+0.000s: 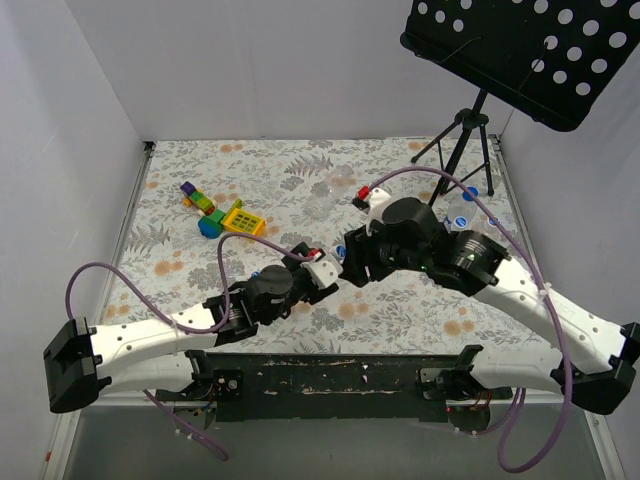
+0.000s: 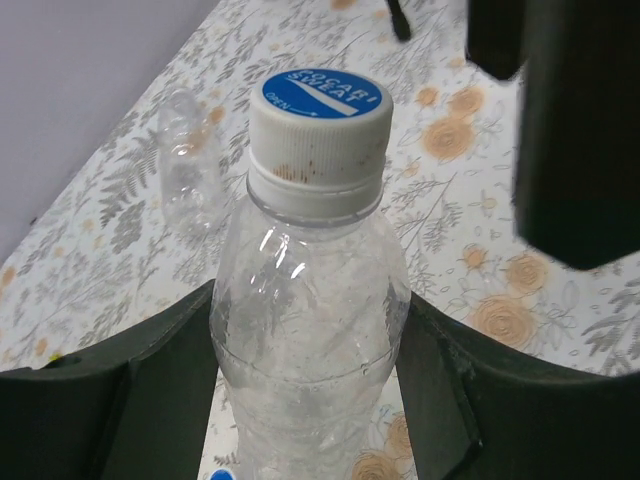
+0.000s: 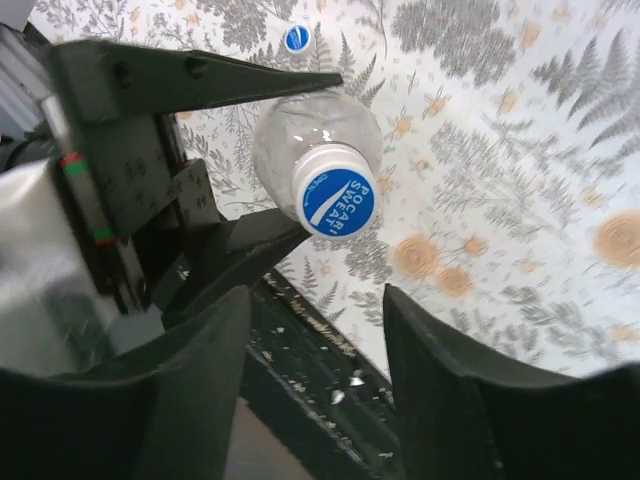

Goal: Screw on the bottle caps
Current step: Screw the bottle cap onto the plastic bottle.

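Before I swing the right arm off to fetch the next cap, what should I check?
1. Left gripper clamped on the bottle: ok, a finger presses each side of its body.
2. Cap on the neck: ok, it covers the neck.
3. Cap screwed fully tight: cannot tell.
4. Right gripper clear of the cap: ok, its jaws stand open and the cap lies beyond the fingertips, untouched.
5. Next cap available: ok, a loose blue cap lies on the table.
6. Second bottle ready: cannot tell, its neck is unclear.
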`<state>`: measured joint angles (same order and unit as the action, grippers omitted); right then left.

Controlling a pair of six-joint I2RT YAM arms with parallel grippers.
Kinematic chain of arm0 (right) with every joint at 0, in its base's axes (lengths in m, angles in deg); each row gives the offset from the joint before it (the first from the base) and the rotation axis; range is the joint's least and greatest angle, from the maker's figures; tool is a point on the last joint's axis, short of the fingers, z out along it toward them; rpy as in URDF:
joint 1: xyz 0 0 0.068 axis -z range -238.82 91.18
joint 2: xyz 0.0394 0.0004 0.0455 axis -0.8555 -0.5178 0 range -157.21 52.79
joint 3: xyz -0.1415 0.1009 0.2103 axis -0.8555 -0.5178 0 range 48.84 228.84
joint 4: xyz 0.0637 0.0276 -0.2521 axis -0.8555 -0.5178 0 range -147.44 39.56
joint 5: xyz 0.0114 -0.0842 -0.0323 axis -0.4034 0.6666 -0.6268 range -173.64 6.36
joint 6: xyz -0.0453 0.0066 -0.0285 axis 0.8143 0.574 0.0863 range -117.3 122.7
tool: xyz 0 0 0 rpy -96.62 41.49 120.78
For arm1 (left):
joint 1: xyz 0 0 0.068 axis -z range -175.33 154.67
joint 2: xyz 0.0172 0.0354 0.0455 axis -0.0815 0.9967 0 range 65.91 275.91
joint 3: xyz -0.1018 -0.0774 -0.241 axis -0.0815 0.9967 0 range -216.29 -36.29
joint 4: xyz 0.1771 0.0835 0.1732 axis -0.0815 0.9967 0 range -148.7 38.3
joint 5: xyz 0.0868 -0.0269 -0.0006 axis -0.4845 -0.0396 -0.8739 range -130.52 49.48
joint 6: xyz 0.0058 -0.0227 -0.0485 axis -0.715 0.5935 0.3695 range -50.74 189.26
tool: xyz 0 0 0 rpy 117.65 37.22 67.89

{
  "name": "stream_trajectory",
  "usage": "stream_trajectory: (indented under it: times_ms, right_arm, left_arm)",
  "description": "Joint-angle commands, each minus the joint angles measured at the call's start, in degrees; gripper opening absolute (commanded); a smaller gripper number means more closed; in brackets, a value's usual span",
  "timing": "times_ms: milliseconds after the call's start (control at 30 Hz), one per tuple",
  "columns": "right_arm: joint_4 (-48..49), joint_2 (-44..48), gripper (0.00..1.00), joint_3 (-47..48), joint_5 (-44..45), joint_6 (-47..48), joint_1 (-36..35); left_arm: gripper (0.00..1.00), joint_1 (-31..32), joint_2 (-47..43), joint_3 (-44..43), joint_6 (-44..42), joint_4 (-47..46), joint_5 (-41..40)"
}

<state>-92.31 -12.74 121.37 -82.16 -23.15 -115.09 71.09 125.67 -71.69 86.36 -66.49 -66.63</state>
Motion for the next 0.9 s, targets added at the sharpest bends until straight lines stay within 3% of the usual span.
stream_trajectory:
  times_ms: [0, 200, 367, 533, 867]
  right_arm:
    - [0.0, 5.9, 0.66, 6.8, -2.9, 15.2, -0.2]
    - [-6.0, 8.7, 0.69, 9.6, -14.5, 36.1, -0.2]
    - [-7.7, 8.0, 0.69, 9.7, -23.5, 46.6, -0.2]
    - [-10.5, 4.5, 0.68, 12.2, -27.7, 53.4, -0.2]
    - [-15.1, 0.3, 0.64, 14.7, -33.1, 58.1, -0.2]
  left_arm:
    - [0.0, -6.0, -2.6, -4.8, 4.9, 4.2, 21.5]
    - [0.0, -15.0, -0.5, -8.8, 7.0, 11.0, 56.1]
    - [0.0, -16.4, 1.1, -10.1, 7.1, 12.2, 73.6]
    - [0.0, -17.3, 2.6, -11.1, 7.6, 12.7, 79.9]
    - [0.0, -18.2, 2.4, -11.0, 9.0, 11.2, 82.6]
